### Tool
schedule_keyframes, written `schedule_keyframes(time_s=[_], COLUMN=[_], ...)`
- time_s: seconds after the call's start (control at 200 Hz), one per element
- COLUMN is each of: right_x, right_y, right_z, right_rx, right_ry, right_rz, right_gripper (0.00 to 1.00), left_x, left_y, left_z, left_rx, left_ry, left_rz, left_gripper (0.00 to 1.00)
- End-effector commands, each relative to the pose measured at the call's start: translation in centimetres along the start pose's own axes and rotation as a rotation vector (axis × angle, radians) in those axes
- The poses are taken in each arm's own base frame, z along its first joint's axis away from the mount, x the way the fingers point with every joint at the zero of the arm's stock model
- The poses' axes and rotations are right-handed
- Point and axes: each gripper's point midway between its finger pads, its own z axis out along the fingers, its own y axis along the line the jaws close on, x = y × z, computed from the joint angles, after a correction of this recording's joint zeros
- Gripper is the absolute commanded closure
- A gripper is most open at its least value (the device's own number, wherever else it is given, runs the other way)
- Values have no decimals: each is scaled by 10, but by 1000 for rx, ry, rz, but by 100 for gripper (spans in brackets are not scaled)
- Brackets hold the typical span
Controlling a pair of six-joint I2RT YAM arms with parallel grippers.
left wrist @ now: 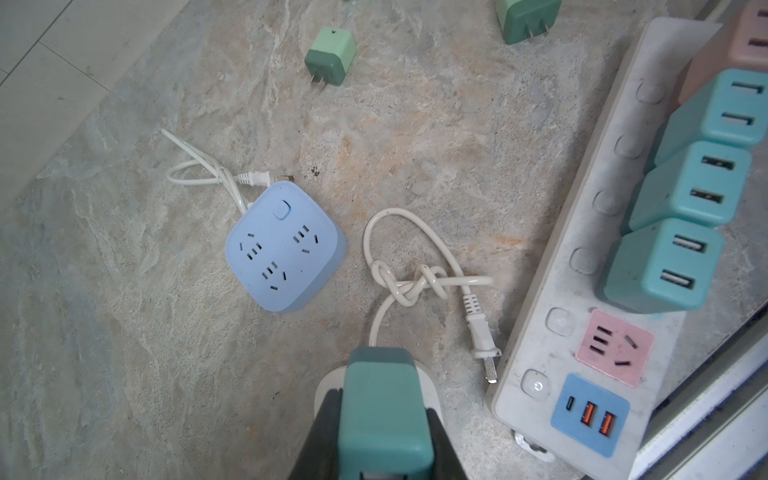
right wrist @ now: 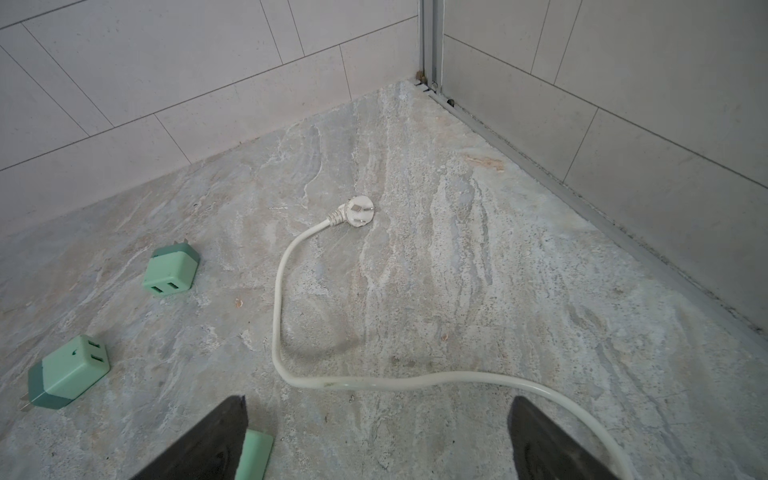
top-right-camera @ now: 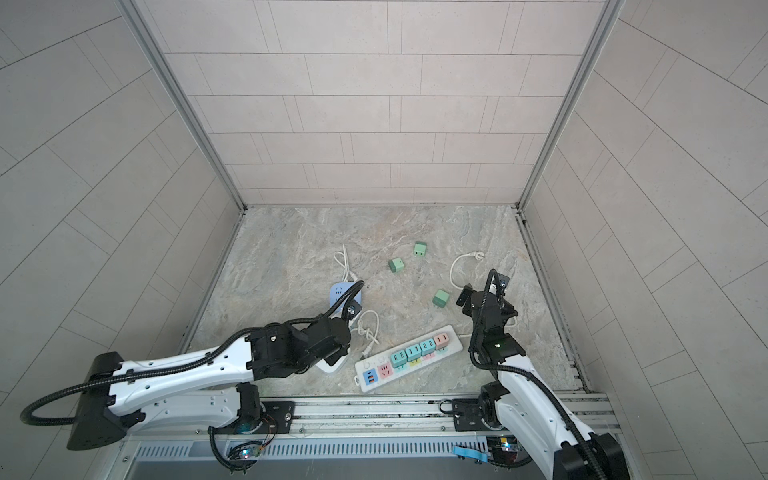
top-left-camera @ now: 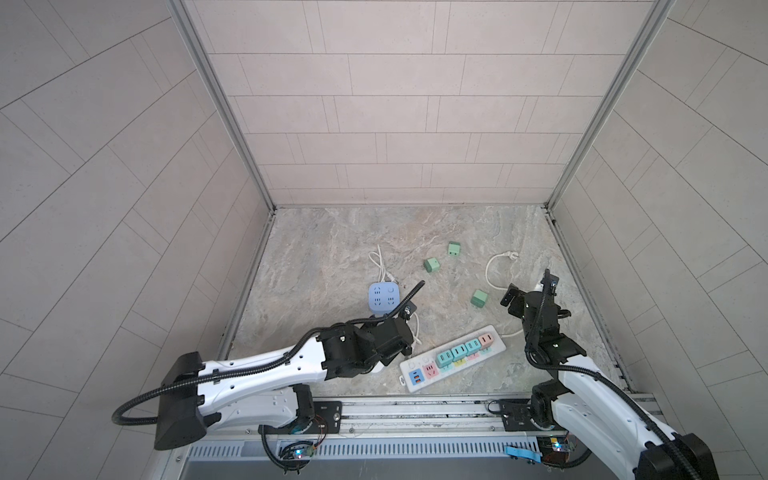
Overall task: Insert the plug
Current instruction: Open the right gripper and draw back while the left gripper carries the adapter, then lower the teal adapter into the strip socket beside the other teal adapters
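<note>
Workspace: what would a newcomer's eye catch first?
The white power strip near the front carries a row of teal and pink adapters. Left of it, the left gripper is shut on a teal adapter; three green adapters lie loose behind.

The strip (top-left-camera: 453, 358) lies slantwise at the front of the worktop (top-left-camera: 332, 241). Its pink socket (left wrist: 615, 347) is clear from above; four adapters (top-left-camera: 459, 352) fill the sockets beyond it. Left of the strip, a knotted cord (left wrist: 415, 282) and the left tool (left wrist: 384, 428), clamped on a teal plug (left wrist: 384, 386), crowd the approach. Behind the strip, green plugs (top-left-camera: 478, 298) lie apart with open worktop between them. Right of it, a white cable (right wrist: 286, 332) loops across.
</note>
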Motion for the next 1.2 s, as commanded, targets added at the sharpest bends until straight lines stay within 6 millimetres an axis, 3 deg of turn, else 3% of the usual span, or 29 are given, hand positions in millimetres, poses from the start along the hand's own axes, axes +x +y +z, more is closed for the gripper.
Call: schedule_keyframes(time_s=[0.0, 0.365, 0.605, 1.191], right_x=[-4, -3, -3, -2], right_y=[-3, -4, -3, -2], right_z=[0, -2, -1, 0], right_rx=[23, 16, 12, 12], right_ry=[-5, -13, -11, -5], right_rz=[25, 32, 30, 27], right_gripper=[0, 0, 0, 0], left_x=[1, -2, -21, -10], left_y=[-6, -82, -115, -128], left_z=[-6, 29, 21, 43], left_rx=[-16, 196, 364, 350], left_ry=[26, 144, 101, 202], left_rz=[18, 230, 221, 250], left_gripper=[100, 100, 100, 100])
